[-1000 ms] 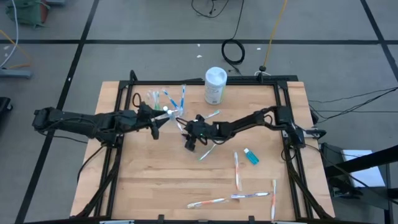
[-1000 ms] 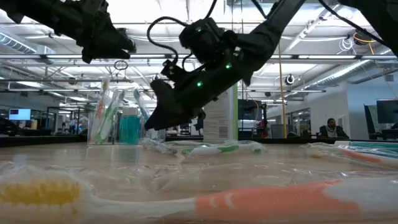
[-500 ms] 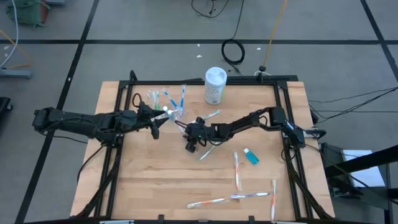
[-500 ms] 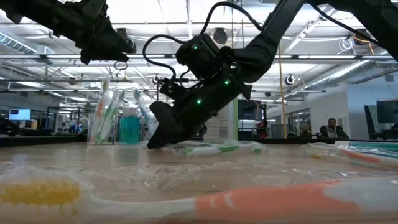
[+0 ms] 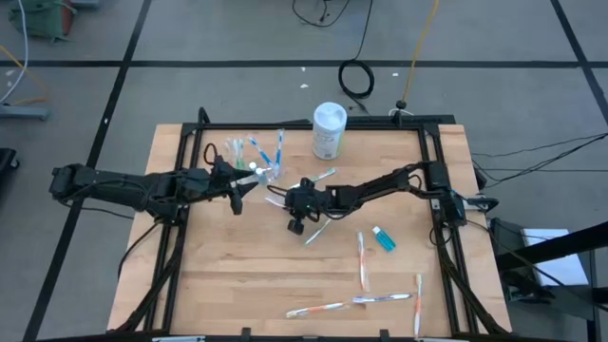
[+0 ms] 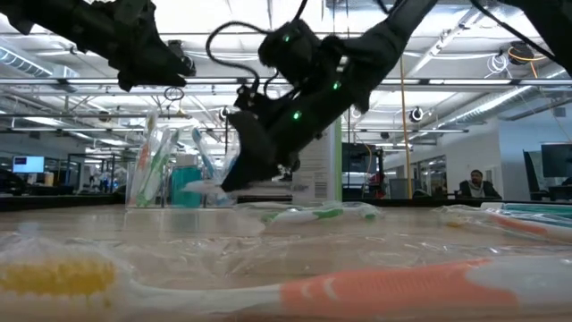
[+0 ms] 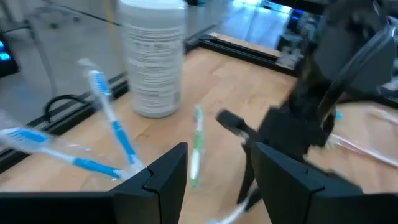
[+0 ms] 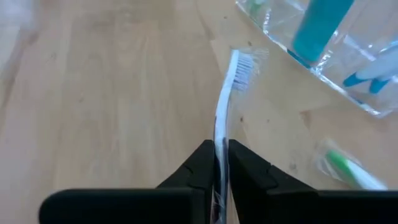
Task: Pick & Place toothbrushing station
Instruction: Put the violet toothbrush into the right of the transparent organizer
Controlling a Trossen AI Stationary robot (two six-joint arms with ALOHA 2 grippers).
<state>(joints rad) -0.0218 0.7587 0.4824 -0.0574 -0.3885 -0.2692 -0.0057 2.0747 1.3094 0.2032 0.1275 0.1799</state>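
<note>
The clear cup (image 5: 267, 171) stands at the table's far middle-left, holding several toothbrushes and a teal tube (image 8: 320, 25). My right gripper (image 5: 293, 206) hovers just right of and nearer than the cup, shut on a white toothbrush (image 8: 227, 106) whose bristle head (image 8: 244, 65) points toward the cup. My left gripper (image 5: 239, 186) waits open on the cup's left side, with nothing between its fingers (image 7: 168, 177). A green toothbrush (image 8: 345, 169) lies flat on the table near the cup. My right gripper pinches the white toothbrush's handle (image 8: 219, 152) between its two fingers. They come from the table's right, slanting down, and the brush runs on forward past the fingertips. In the low view the head end (image 6: 198, 190) sits just above the tabletop.
A white canister (image 5: 329, 130) stands at the far edge behind the cup. A teal tube (image 5: 383, 238) and several loose toothbrushes (image 5: 362, 261) (image 5: 417, 304) (image 5: 323, 309) lie on the near right part of the table. The near left wood (image 5: 228, 275) is bare.
My right gripper has dipped to the tabletop and come up again, a little toward the near edge, with the white toothbrush between its fingers. The toothbrush's head now hangs just off the table near the cup.
</note>
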